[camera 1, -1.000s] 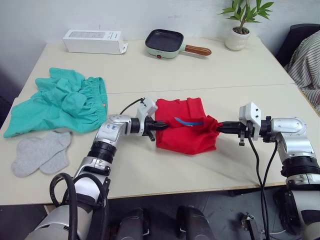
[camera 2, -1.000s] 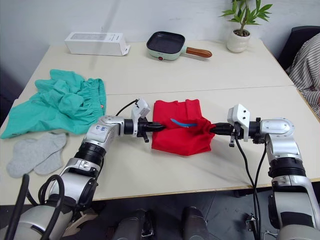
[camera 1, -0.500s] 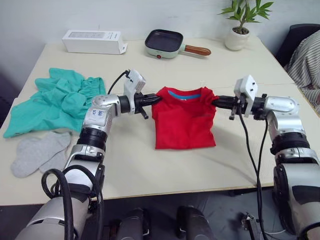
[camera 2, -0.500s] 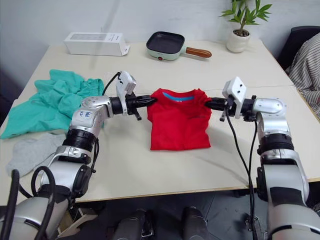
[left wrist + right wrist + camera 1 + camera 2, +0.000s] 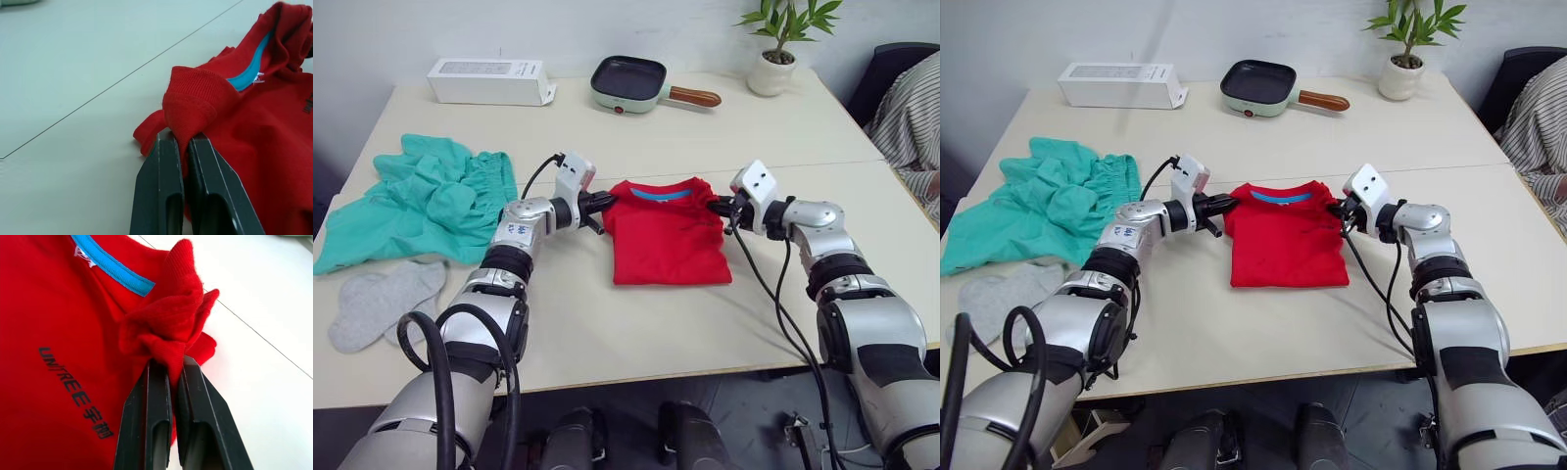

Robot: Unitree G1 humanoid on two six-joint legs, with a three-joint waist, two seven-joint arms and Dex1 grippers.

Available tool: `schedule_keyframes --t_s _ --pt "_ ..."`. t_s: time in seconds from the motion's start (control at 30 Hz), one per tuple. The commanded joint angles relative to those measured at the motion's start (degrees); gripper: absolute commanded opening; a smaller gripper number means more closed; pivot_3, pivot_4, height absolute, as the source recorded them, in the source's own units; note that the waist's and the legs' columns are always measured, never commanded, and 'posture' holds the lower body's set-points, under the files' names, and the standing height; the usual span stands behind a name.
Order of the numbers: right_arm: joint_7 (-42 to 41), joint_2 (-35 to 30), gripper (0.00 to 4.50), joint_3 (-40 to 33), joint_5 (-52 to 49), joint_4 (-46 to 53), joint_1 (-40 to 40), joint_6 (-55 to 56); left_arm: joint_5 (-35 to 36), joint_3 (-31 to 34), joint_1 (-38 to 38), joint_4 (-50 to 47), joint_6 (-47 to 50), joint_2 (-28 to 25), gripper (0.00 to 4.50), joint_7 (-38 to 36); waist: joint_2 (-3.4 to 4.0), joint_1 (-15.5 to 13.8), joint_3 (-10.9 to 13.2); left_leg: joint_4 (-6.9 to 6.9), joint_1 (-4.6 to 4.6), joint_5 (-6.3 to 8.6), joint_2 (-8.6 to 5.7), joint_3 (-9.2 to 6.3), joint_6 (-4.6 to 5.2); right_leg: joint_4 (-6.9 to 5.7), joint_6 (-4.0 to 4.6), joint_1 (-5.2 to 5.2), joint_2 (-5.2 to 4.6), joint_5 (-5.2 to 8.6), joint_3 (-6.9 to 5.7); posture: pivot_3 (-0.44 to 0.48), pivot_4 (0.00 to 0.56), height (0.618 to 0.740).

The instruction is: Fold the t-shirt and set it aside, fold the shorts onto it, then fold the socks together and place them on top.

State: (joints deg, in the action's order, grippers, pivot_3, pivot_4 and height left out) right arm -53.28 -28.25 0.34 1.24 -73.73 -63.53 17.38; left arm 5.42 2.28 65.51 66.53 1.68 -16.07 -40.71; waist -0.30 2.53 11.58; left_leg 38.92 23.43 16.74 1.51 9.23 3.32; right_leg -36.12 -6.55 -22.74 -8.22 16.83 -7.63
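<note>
The red t-shirt [image 5: 668, 240] lies flat in the middle of the table as a folded rectangle, its blue neckband at the far edge. My left gripper [image 5: 605, 202] is shut on the shirt's far left corner, where the fabric bunches between its fingers [image 5: 164, 161]. My right gripper [image 5: 716, 207] is shut on the far right corner, and red cloth is pinched the same way between its fingers [image 5: 159, 391]. The teal-green shorts [image 5: 431, 196] lie crumpled at the left of the table. The grey socks [image 5: 374, 302] lie near the front left edge.
A white box [image 5: 487, 80], a green pan [image 5: 629, 83] with a wooden handle and a potted plant [image 5: 771, 61] stand along the table's far edge. Striped cloth [image 5: 909, 108] hangs over a chair at the right. A seam [image 5: 803, 168] crosses the table.
Both grippers carried the shirt's corners away from me, spreading the crumpled shirt. It now lies flat with the neckband at the far edge.
</note>
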Motion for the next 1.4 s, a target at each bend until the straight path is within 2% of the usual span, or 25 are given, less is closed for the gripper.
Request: schedule_keyframes --t_s 0.03,0.2,0.27,0.33,0.5,0.6,0.7,0.8,0.9,1.0,1.1,1.17,1.3,1.4 --pt "1.37 -0.06 1.13 -3.06 -1.89 0.77 -1.35 1.24 0.22 1.76 0.38 -0.48 -3.9 -0.35 1.11 2.32 0.0 0.13 0.0 0.0 0.0 0.0 0.0 0.0 0.0 0.0 0.0 0.0 0.0 0.0 0.0 0.0 0.15 0.74" --pt "2.96 -2.23 2.87 -4.92 -2.13 1.42 -0.86 3.4 0.0 2.61 -1.61 -3.31 -9.8 -1.51 2.76 4.15 0.0 0.56 0.0 -0.04 -0.01 0.0 -0.01 -0.01 0.0 0.01 0.0 0.0 -0.01 0.0 0.0 0.0 0.15 0.74" --pt "3.32 -3.99 3.58 -5.88 -2.36 2.07 -0.46 4.88 -0.22 2.18 -3.35 -6.1 -12.58 -2.65 3.44 2.46 0.0 0.65 0.0 -0.05 -0.02 0.0 0.0 0.0 0.0 0.01 0.0 0.0 -0.01 0.0 0.0 0.0 0.15 0.74" --pt "-0.32 -5.71 4.36 -7.23 -4.0 3.32 0.34 6.19 0.26 1.52 -5.98 -10.7 -15.25 -4.07 4.1 -1.84 0.0 0.68 0.0 -0.08 -0.01 0.0 -0.01 0.0 0.0 0.04 0.0 0.0 -0.01 0.0 0.0 0.0 0.15 0.74" --pt "-21.07 -8.45 4.49 -7.54 -10.49 15.86 8.32 6.97 2.62 -4.1 -18.33 -31.25 -21.9 -9.8 4.3 -20.94 0.01 0.64 -0.01 -0.26 -0.07 0.01 0.0 0.05 -0.01 0.14 0.0 0.01 0.04 0.0 0.04 0.0 0.15 0.74" --pt "-25.99 -8.37 4.49 -6.18 -14.33 31.29 18.25 3.64 1.3 -7.96 -25.03 -40.81 -25.77 -12.2 4.3 -25.13 0.01 0.52 -0.01 -0.29 -0.13 0.02 0.01 0.08 -0.03 0.14 0.0 0.03 0.05 0.0 0.08 0.0 0.15 0.74" --pt "-26.02 -7.52 4.49 -4.01 -14.78 42.45 27.34 3.73 -1.69 -11.09 -28.77 -45.65 -27.66 -11.27 4.3 -23.24 0.01 -0.05 0.0 -0.11 -0.14 0.02 0.02 0.03 -0.03 0.06 0.0 0.06 -0.03 0.0 0.08 0.0 0.15 0.74" --pt "-23.14 -6.53 4.49 -1.61 -11.56 45.15 31.72 7.07 -6.72 -13.87 -30.1 -45.59 -30.26 -9.36 4.3 -18.69 0.01 -0.61 -0.01 0.08 -0.15 0.04 -0.03 0.03 0.01 0.12 0.01 0.07 -0.25 -0.01 0.11 0.0 0.15 0.74" --pt "-19.36 -5.97 4.49 0.81 -7.17 42.61 32.54 12.0 -13.35 -16.3 -29.42 -44.05 -31.62 -7.51 4.3 -12.18 0.01 -0.9 -0.01 0.07 -0.16 0.07 -0.04 0.0 -0.02 0.16 0.08 0.06 -0.36 -0.14 0.1 0.0 0.15 0.74" --pt "-13.02 -6.16 4.49 1.98 -2.38 35.6 29.79 17.47 -20.08 -17.92 -27.09 -40.93 -32.13 -6.64 4.3 -5.02 0.01 -0.9 -0.01 0.07 -0.16 0.07 -0.02 -0.02 -0.01 0.14 0.1 0.04 -0.39 -0.15 0.09 0.0 0.15 0.74" --pt "-11.41 -7.16 3.89 3.79 0.58 30.28 28.22 24.03 -24.3 -19.58 -25.95 -38.13 -32.18 -6.89 4.5 -0.77 0.02 -0.85 -0.05 0.07 -0.2 0.05 0.02 -0.01 0.0 0.15 0.11 0.09 -0.36 -0.16 0.07 0.0 0.15 0.74" --pt "-10.11 -7.45 3.25 4.39 1.41 27.71 27.51 27.37 -26.1 -20.33 -25.45 -36.43 -32.39 -7.27 4.5 1.48 0.02 -0.86 -0.08 0.07 -0.29 0.05 0.04 -0.01 0.01 0.15 0.11 0.17 -0.35 -0.16 0.07 0.0 0.15 0.74" --pt "-8.48 -7.89 1.83 5.77 2.94 24.27 26.77 33.49 -27.38 -20.86 -25.09 -32.63 -32.21 -7.89 3.32 5.12 0.02 -0.83 -0.09 0.12 -0.36 0.01 0.04 -0.01 0.07 0.16 0.12 0.27 -0.38 -0.17 0.08 0.0 0.15 0.74" --pt "-7.66 -7.63 0.79 6.71 3.15 22.8 26.12 35.67 -26.83 -21.8 -25.49 -30.83 -32.64 -8.11 2.39 4.96 0.02 -0.85 -0.1 0.12 -0.39 -0.02 0.07 -0.02 0.08 0.14 0.19 0.28 -0.4 -0.24 0.08 0.0 0.15 0.74"
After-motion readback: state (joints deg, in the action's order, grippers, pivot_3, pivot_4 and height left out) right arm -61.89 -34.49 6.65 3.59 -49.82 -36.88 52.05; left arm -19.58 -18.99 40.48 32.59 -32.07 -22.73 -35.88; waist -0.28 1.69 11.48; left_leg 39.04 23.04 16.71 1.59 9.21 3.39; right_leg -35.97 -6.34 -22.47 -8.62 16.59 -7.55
